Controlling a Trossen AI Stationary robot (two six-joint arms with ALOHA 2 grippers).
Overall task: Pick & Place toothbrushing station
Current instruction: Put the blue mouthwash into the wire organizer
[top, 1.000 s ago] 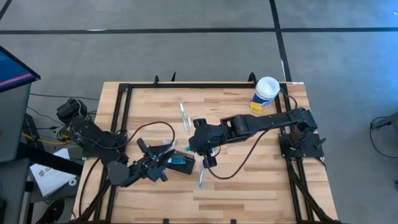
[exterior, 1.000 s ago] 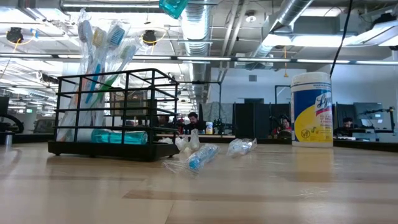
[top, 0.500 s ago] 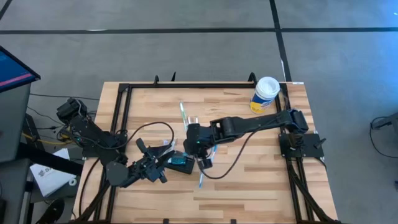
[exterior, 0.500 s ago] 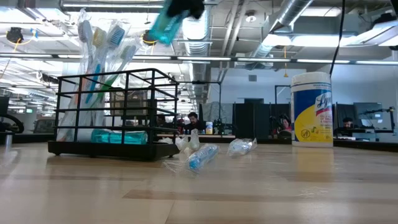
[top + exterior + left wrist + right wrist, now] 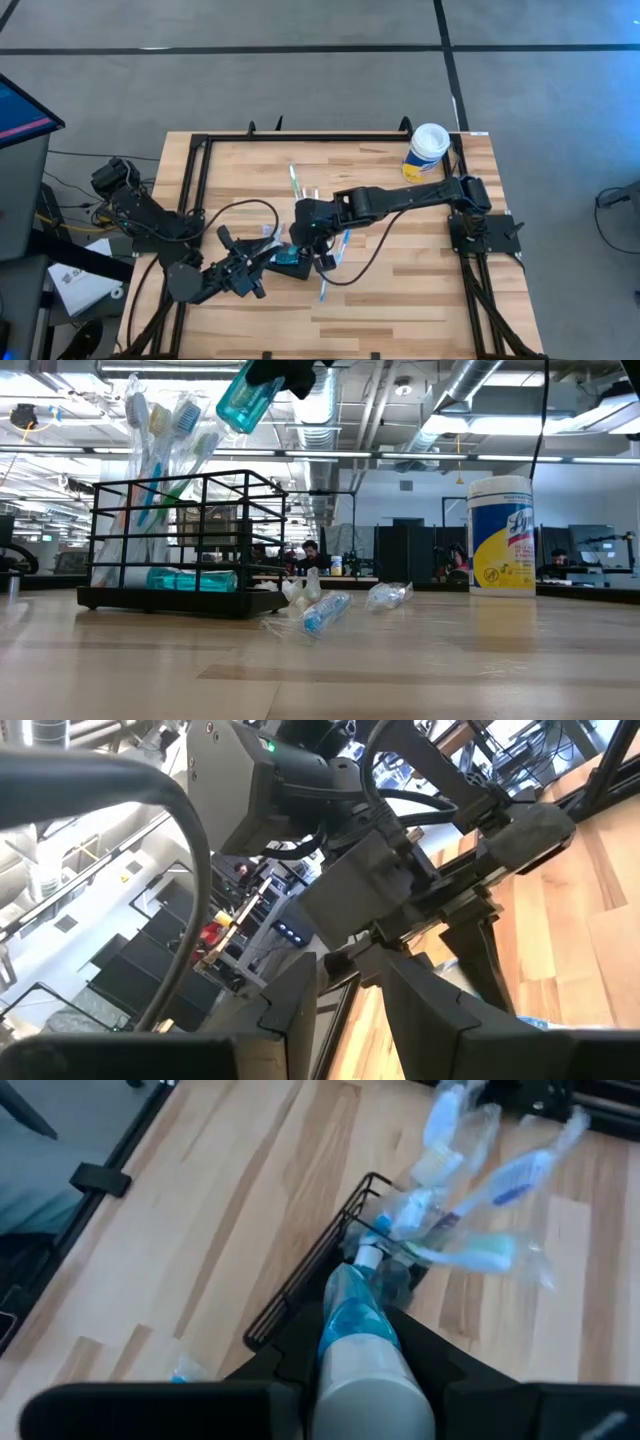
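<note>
- We see the toothbrushing station (image 5: 180, 545), a black wire-walled holder, standing on the wooden desk (image 5: 400, 290) toward its near-left part, with several wrapped toothbrushes (image 5: 165, 430) upright in one end and a teal item lying along its floor.
- From above, the station (image 5: 290, 262) sits between the two arms, mostly covered by them.
- Our right hand (image 5: 312, 238) reaches in from the right side of the desk and hangs over the station, clenched on a teal tube (image 5: 243, 400) with a pale cap.
- In the low view the tube is tilted, its lower end pointing down toward the station's open top and well clear of the desk.
- The right wrist view looks down along the tube (image 5: 357, 1335), held between the two dark fingers (image 5: 440, 1365), with the station's black rim (image 5: 300, 1285) and the wrapped brushes directly past its tip.
- Our left hand (image 5: 262, 258) hangs high above the station's left end; its fingers are part open and do not grip the frame.
- A wrapped toothbrush (image 5: 295, 186) lies on the desk farther back, and another (image 5: 326, 280) lies just right of the station, nearer the front.
- In the low view clear wrappers (image 5: 335, 605) lie on the desk just right of the station.
- A round yellow-and-white canister (image 5: 426, 152) with a white lid stands at the far-right corner, well apart from the station.
</note>
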